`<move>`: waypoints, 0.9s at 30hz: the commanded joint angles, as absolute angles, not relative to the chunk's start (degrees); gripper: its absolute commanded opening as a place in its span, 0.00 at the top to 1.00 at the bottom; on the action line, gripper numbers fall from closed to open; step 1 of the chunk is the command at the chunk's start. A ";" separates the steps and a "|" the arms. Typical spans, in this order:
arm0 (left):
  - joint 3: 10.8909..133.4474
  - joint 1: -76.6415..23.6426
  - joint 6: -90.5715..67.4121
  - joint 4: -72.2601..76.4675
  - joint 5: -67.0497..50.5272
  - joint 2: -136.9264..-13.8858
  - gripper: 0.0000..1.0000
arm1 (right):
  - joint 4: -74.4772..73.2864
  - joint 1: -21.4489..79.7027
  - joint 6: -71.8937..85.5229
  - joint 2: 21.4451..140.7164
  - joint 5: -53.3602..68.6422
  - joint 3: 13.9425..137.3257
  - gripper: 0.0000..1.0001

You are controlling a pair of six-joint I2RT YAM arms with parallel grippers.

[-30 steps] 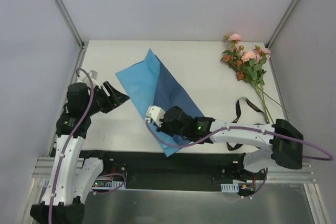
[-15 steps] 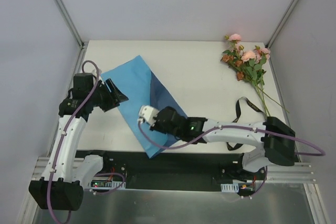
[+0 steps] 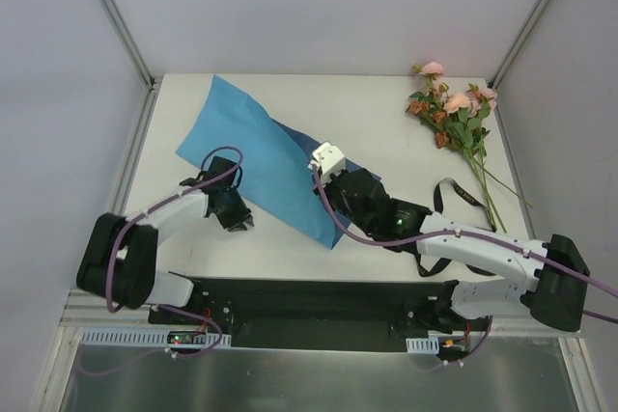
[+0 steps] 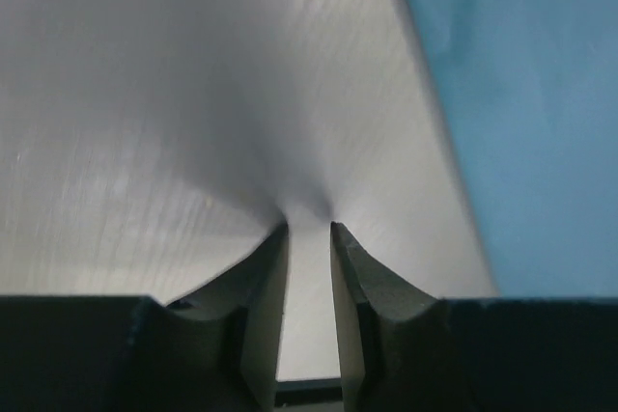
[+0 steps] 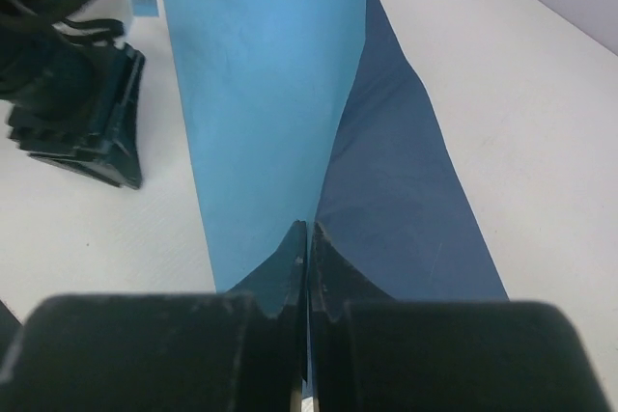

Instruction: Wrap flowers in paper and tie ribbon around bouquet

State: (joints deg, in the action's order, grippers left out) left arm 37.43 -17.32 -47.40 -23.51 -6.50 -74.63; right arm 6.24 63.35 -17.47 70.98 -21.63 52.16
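- Right gripper [image 3: 323, 178]: the right wrist view shows the jaws [image 5: 307, 243] pressed together on the near edge of the paper [image 5: 270, 74], right at the line where the light blue face meets the navy one. From overhead the grip is hidden under the wrist camera.
- Left gripper [image 4: 309, 229]: its own view shows the fingers a narrow slit apart with only bare table [image 4: 145, 94] between them. The tips are at the table surface and nothing is held.
- Left gripper, other views: overhead it [image 3: 238, 219] sits low at the left of centre, just beside the paper's lower-left edge. The right wrist view has it [image 5: 116, 142] at the upper left, clear of the sheet.
- Paper [image 3: 232, 132]: it lies folded in a long band from the upper left of the table toward the centre, light blue uppermost. A strip of navy shows along its right edge. The left wrist view catches only a blue edge [image 4: 521, 94] at the right.
- The flowers [image 3: 454, 113] appear only overhead. They lie at the upper right of the table [image 3: 367, 103], blooms to the rear, well apart from the paper.
- The ribbon [image 3: 454, 190] also appears only overhead, looped by the stems and running under the right arm.
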 commanded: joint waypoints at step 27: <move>56.47 -15.92 -50.28 -2.37 -15.21 -103.99 0.61 | 11.42 67.06 -18.72 75.05 -6.33 49.04 0.99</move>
State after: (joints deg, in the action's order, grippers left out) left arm 65.82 -18.90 -53.10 -0.03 -17.37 -111.28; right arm 9.02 66.11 -15.77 71.13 -9.21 45.19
